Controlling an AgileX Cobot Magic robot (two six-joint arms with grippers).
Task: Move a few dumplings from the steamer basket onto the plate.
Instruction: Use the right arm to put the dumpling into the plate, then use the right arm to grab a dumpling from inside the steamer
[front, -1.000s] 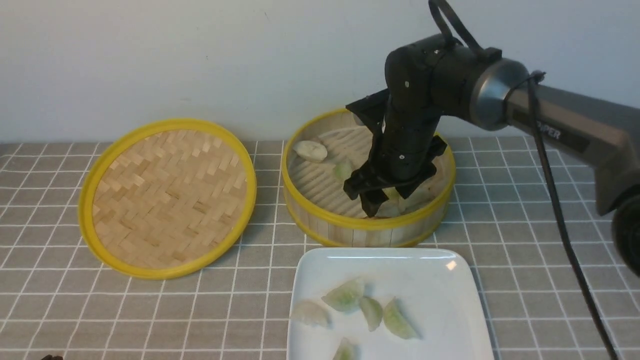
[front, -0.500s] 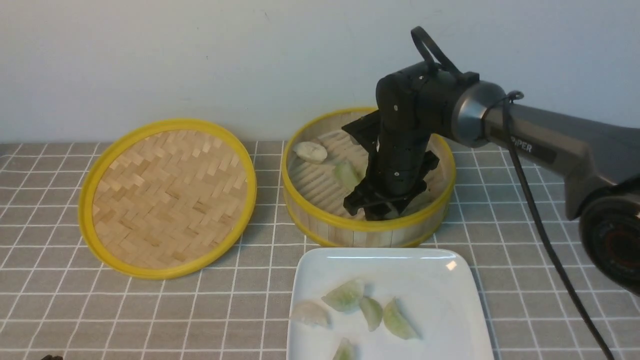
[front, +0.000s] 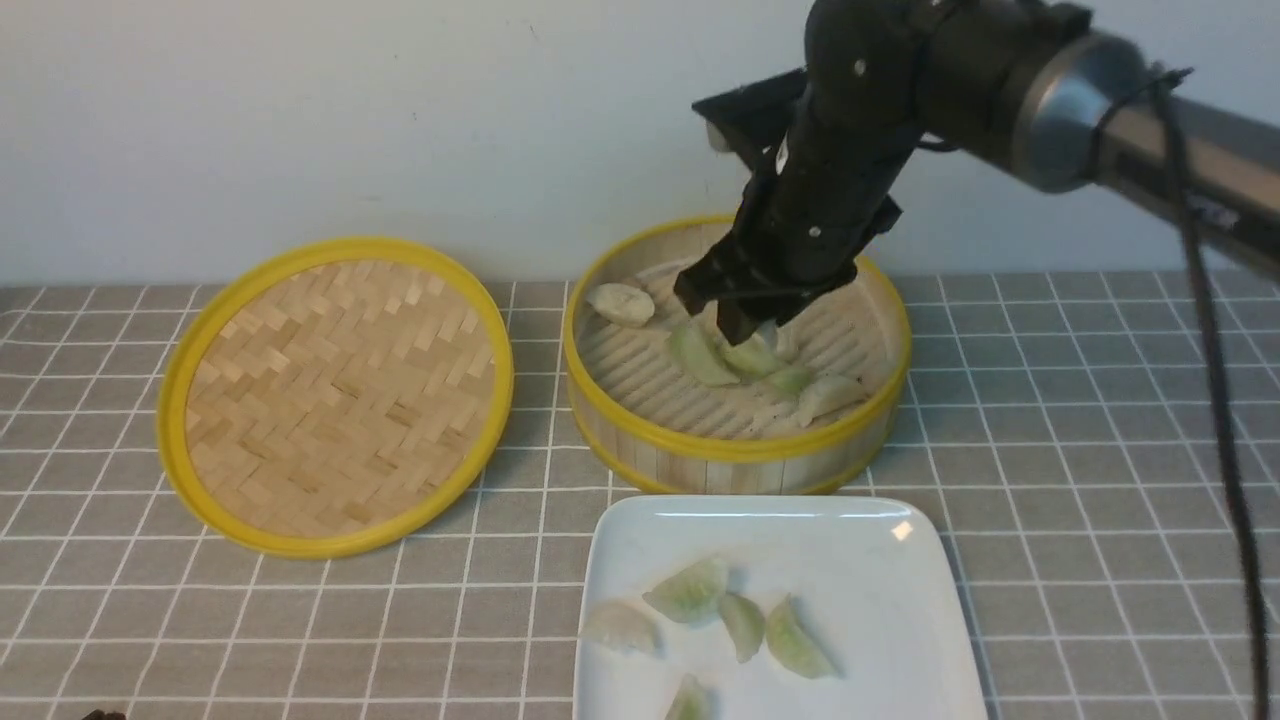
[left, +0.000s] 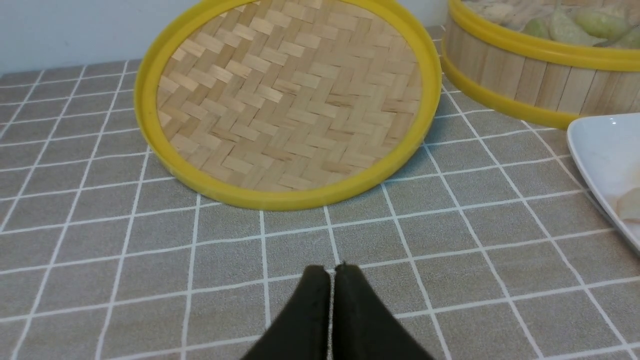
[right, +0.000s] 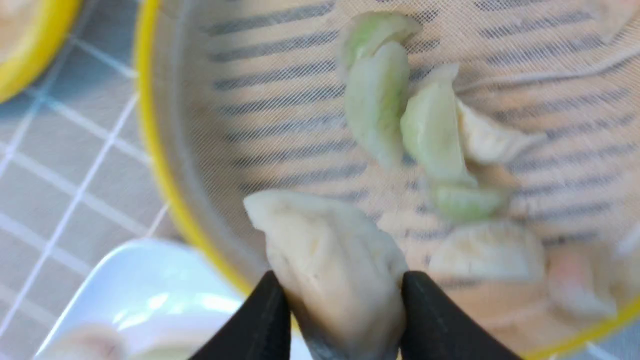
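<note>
- Five dumplings (front: 690, 592), if the blurred one at the edge counts, already lie on the plate (front: 900, 600), just in front of the steamer basket (front: 735, 450). Several more wait inside it.
- Your right gripper (right: 345, 290) hangs above the basket, jaws part-closed around an off-white dumpling (right: 330, 240). Carrying and release remain.
- Only the right wrist view shows that grip. The left wrist view shows your left gripper (left: 332, 272) closed and empty, well apart from the basket.
</note>
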